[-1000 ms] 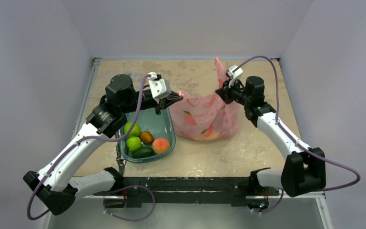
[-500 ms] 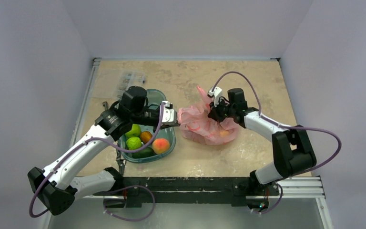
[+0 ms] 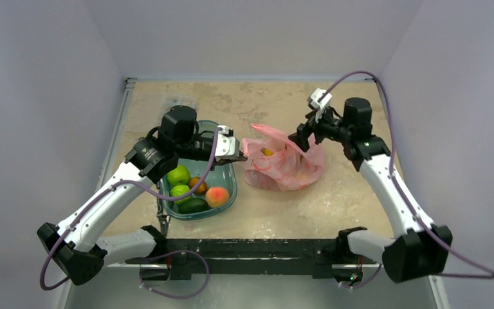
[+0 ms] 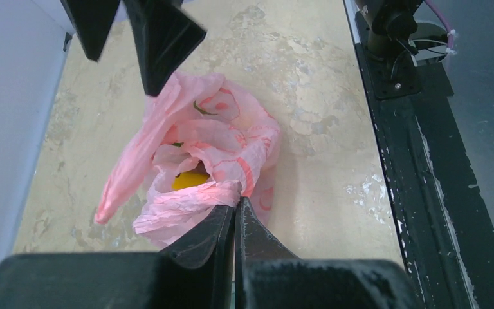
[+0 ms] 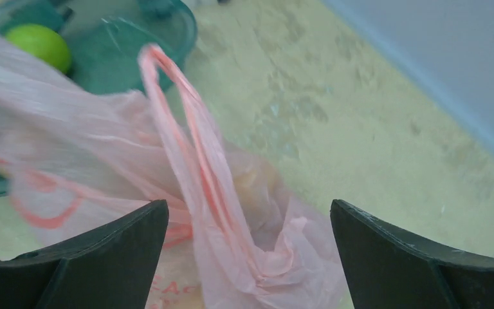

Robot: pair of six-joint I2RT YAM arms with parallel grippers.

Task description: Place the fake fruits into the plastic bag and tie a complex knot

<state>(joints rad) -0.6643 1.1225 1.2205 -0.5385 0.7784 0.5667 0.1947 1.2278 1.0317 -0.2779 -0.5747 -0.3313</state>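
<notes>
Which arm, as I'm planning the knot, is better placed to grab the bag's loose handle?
Right, probably. The right gripper is open, and its wrist view shows the handle of the bag just ahead, between its fingers. The left gripper is shut on the bag's other edge.

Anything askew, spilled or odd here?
Nothing spilled or damaged. The plastic bag lies slumped and crumpled, unknotted: the left end effector pinches one edge, while a handle loop stands loose before the open right end effector. Several fruits sit in the teal tub.
</notes>
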